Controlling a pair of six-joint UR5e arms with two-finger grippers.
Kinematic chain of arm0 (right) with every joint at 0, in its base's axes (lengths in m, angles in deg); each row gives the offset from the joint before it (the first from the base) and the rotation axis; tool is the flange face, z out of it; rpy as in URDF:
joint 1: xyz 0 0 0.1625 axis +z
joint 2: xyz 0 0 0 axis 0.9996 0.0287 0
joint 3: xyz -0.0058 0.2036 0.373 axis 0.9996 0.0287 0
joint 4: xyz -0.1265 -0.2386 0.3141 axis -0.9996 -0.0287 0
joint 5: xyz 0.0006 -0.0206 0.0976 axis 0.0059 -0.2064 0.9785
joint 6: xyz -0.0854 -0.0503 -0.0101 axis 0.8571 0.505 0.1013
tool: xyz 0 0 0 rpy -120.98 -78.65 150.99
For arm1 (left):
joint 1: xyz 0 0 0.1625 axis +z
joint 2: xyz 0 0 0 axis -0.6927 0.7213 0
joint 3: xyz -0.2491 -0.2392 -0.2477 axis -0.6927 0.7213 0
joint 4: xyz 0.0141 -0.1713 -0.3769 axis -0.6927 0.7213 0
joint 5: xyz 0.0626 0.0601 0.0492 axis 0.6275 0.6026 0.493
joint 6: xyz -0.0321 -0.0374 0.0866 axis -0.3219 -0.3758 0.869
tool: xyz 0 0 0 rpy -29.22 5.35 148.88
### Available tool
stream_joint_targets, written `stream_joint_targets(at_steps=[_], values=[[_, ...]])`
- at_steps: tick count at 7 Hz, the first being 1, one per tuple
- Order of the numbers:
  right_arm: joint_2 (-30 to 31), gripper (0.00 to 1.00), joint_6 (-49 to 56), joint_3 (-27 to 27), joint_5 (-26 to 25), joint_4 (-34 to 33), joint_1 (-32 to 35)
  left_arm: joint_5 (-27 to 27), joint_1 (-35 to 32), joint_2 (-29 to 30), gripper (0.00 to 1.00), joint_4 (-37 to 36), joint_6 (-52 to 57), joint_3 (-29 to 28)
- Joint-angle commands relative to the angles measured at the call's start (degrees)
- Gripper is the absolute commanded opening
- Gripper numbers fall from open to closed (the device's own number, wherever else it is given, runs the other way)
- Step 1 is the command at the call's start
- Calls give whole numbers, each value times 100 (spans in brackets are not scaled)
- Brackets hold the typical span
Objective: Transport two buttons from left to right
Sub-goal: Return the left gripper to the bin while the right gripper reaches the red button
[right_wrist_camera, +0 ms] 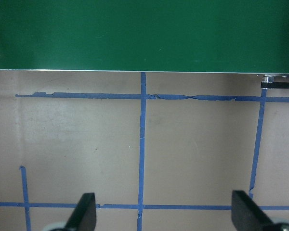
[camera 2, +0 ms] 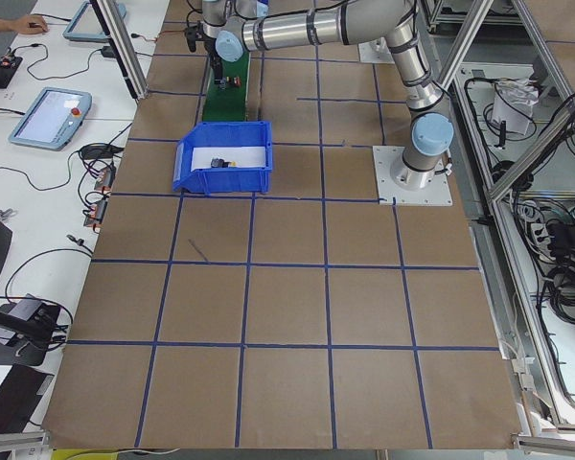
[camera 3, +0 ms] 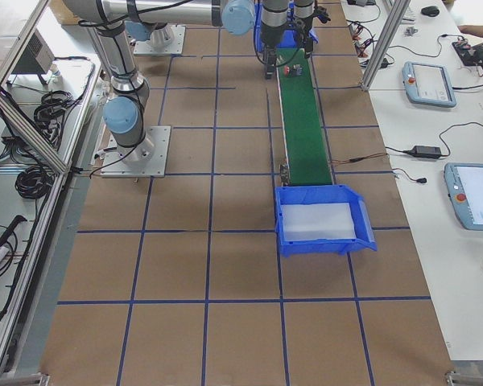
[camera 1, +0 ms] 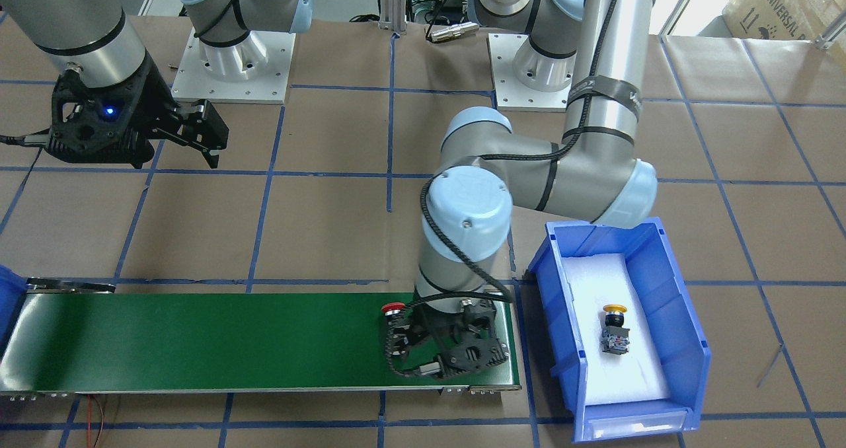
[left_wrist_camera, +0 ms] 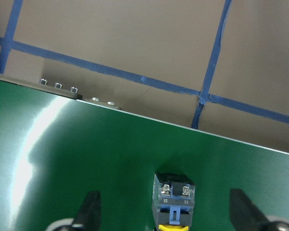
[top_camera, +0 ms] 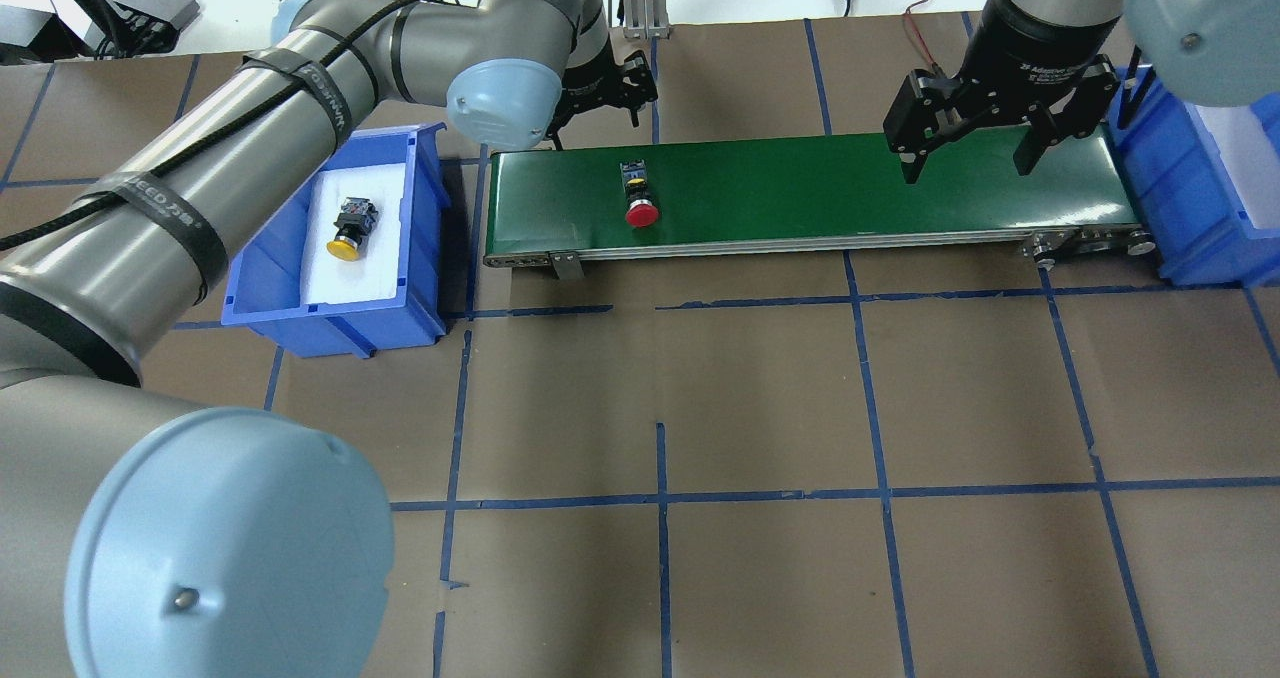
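Observation:
The red button (top_camera: 640, 212) lies on its side on the green conveyor belt (top_camera: 850, 183) near its left end; it also shows in the front view (camera 1: 394, 309). My left gripper (camera 1: 423, 342) hangs over it, open, and in the left wrist view its fingertips (left_wrist_camera: 90, 208) stand on either side of the button's grey-blue block (left_wrist_camera: 174, 197) without touching it. The yellow button (top_camera: 348, 233) lies on white foam in the left blue bin (top_camera: 255, 293). My right gripper (top_camera: 975, 153) is open and empty, raised near the belt's right end.
A second blue bin (top_camera: 1195, 213) with white foam stands at the belt's right end and also shows in the right side view (camera 3: 322, 221). The brown table (top_camera: 760, 408) carries a grid of blue tape. The arm bases (camera 1: 231, 71) stand behind the belt.

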State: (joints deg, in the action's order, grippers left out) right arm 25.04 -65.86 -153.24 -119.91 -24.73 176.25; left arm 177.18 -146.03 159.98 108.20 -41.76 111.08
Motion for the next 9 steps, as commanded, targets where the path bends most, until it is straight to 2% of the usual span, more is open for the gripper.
stream_joint_targets(at_steps=[1, 4, 5, 7, 8, 9], values=[[0, 100, 0, -9, 7, -6, 0, -465, 977, -435, 100, 459, 1649, 87], [-184, 100, -35, -18, 16, -392, 44, -460, 2016, -647, 100, 989, 3287, 201], [-350, 100, -70, 26, 7, -489, 183, -425, 2158, -717, 100, 903, 3839, 628], [-814, 100, -436, 61, 16, -1172, 631, -407, 2396, -954, 100, 256, 3941, 1402], [-1078, 100, -709, 79, -54, -1506, 763, -398, 2518, -868, 99, -70, 4063, 1501], [-1307, 100, -921, 305, 15, -1553, 773, -415, 2702, -841, 98, -90, 4099, 1529]])
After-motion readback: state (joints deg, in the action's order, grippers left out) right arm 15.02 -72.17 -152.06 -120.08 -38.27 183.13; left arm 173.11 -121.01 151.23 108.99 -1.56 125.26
